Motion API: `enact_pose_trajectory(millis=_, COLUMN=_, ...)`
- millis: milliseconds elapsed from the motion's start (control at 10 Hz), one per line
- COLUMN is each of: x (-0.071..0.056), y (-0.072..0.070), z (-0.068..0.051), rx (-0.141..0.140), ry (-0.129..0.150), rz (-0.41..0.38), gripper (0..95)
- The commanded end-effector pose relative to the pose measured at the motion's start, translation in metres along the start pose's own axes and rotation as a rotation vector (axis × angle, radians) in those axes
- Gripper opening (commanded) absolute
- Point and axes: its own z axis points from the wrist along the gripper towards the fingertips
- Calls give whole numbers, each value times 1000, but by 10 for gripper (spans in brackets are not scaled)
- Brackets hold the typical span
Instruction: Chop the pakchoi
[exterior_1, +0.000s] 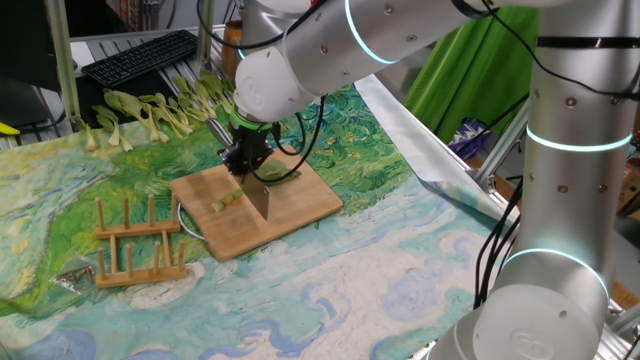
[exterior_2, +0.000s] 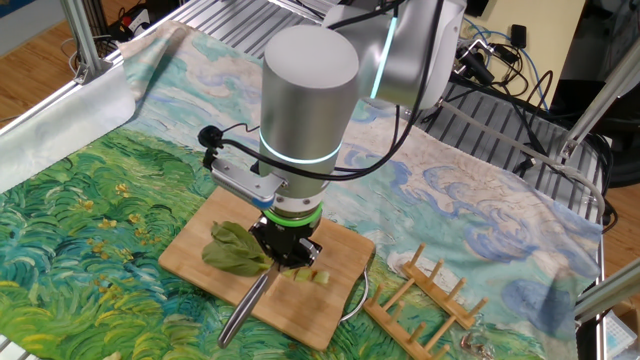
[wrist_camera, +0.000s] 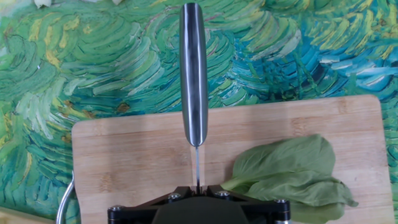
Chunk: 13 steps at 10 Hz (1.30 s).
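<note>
Pakchoi (exterior_2: 235, 250) lying flat on the wooden cutting board (exterior_2: 200, 265), dark green leafy part to one side of the knife blade (exterior_1: 259, 198), small pale green cut stalk pieces (exterior_1: 228, 201) on the blade's other side, near board's middle

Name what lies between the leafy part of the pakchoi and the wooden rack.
In the other fixed view, small cut stalk pieces lie on the cutting board between the pakchoi leaves and the wooden rack.

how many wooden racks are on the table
1. The wooden rack stands beside the cutting board, on the painted cloth; no other shows.
</note>
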Motion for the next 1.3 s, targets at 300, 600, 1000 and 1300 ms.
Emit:
enact_pose_trajectory(millis=300, x=1, y=-1, z=-5, rx=-1, ry=5, rz=-1, gripper=0)
enact_pose_trajectory(millis=600, x=1, y=-1, z=-7, rx=-1, ry=5, rz=-3, gripper=0)
enact_pose_trajectory(millis=1000, x=-2, y=3, z=21, rx=-8, ry=-18, rz=-5, gripper=0)
enact_pose_trajectory(millis=1300, x=-3, y=2, z=15, rx=-9, ry=-10, rz=-3, gripper=0)
